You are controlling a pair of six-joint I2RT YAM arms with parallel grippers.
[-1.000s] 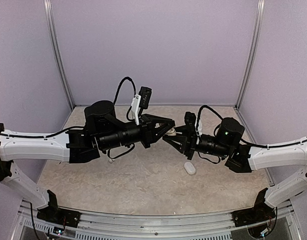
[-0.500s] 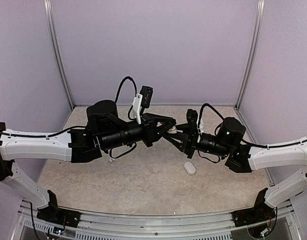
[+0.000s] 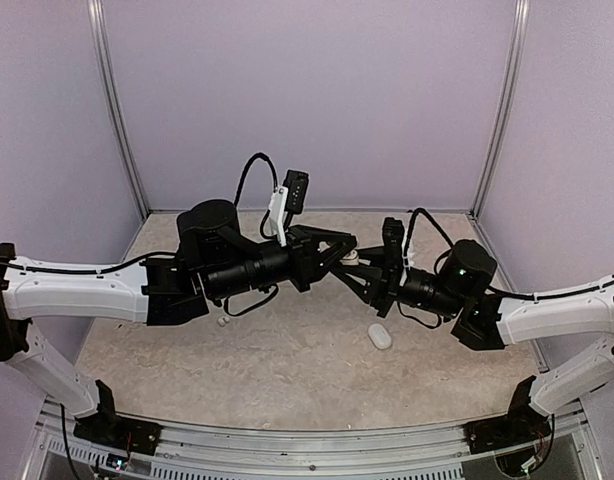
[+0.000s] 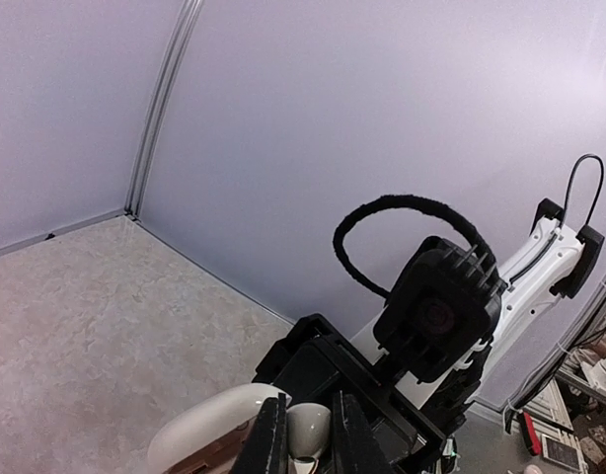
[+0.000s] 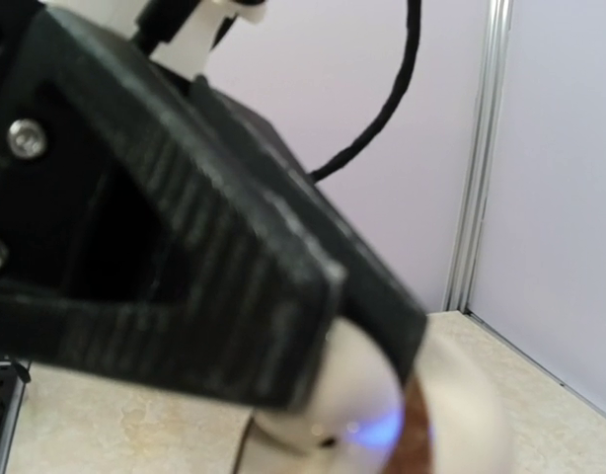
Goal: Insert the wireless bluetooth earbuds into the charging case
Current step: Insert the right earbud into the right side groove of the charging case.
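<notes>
As read from the left of the overhead view:

1. Earbud [image 3: 224, 322]: one tiny white bead, lying on the desk [image 3: 287, 370] just beside the left forearm's shadow, well apart from the case. It is too small to tell which way it points.
2. Left hand [image 3: 339, 252]: raised above mid-desk, reaching right, fingers [image 4: 271, 444] pinching an earbud at the case.
3. Case [image 3: 351, 257]: held off the desk between the two hands, its lid open. In the left wrist view one white half [image 4: 219, 415] arcs out left of the fingers, long axis crosswise to them, with a brownish inside. The contents cannot be made out.
4. Right hand [image 3: 367, 270]: reaching left, tip to tip with the left hand and crowding the case. Its fingers are closed on the case.
5. Oval [image 3: 380, 337]: a plain white pebble shape on the desk, below the right hand.
</notes>
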